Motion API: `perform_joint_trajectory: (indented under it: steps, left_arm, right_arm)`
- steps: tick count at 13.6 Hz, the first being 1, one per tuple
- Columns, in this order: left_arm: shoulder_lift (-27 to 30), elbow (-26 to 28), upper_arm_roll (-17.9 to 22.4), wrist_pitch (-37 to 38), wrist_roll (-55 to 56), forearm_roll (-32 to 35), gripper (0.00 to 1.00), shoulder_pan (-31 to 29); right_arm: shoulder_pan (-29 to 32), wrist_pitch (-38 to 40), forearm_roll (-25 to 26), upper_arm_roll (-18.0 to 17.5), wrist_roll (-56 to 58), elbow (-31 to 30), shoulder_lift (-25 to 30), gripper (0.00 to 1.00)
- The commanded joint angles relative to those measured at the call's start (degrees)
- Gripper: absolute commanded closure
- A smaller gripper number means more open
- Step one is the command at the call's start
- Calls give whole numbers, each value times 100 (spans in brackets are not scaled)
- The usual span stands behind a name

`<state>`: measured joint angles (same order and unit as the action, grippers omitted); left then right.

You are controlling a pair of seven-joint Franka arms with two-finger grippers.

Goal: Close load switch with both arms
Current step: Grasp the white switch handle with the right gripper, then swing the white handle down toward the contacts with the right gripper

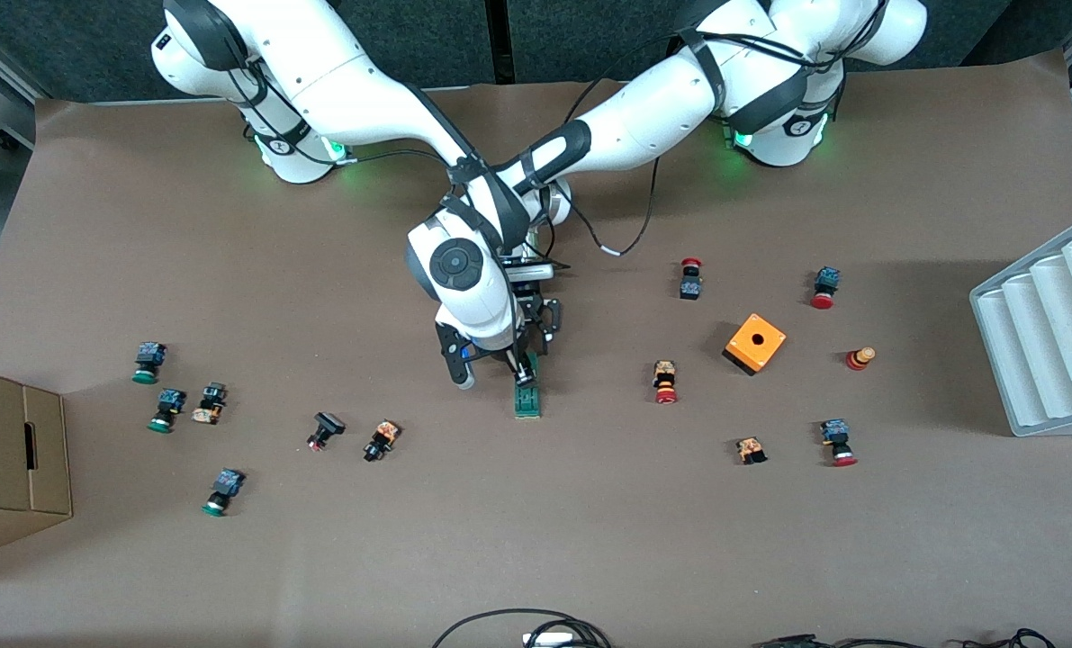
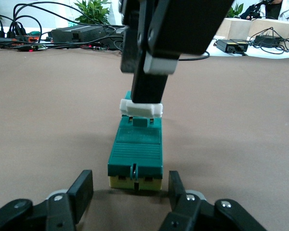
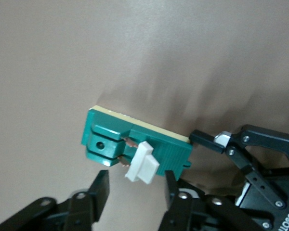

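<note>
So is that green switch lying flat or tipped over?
Flat. The load switch rests on its pale base on the table, white handle on top.

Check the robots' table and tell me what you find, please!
Surface: brown table, no spills seen.
Job's things: load switch lies flat mid-table; its white lever sticks up.
Clutter: push buttons scattered toward both ends; orange box toward the left arm's end.
Grippers: left gripper part open at the load switch's end; right gripper open, fingers either side of the white lever.
Cables: black cables at the table edge nearest the front camera.
Surroundings: cardboard box at the right arm's end; white ridged tray at the left arm's end.
</note>
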<state>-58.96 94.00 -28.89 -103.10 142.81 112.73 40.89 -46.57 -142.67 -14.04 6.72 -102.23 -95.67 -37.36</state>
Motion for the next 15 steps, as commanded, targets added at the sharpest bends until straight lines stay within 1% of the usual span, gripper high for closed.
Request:
perform_joint_trajectory:
  steps: [1, 5, 12, 15]
  left_arm:
    - [7, 22, 41, 0, 107, 65, 29, 7]
    - [7, 13, 41, 0, 116, 65, 29, 15]
    - [-2, 22, 41, 0, 116, 65, 29, 15]
    - [-2, 13, 41, 0, 107, 65, 29, 15]
  right_arm:
    - [-89, 28, -161, 31, -7, -145, 80, 49]
    - [-97, -24, -152, 31, -7, -145, 36, 51]
    - [-98, -165, -135, 31, 28, -145, -43, 58]
    - [-89, -217, -126, 31, 37, -145, -78, 58]
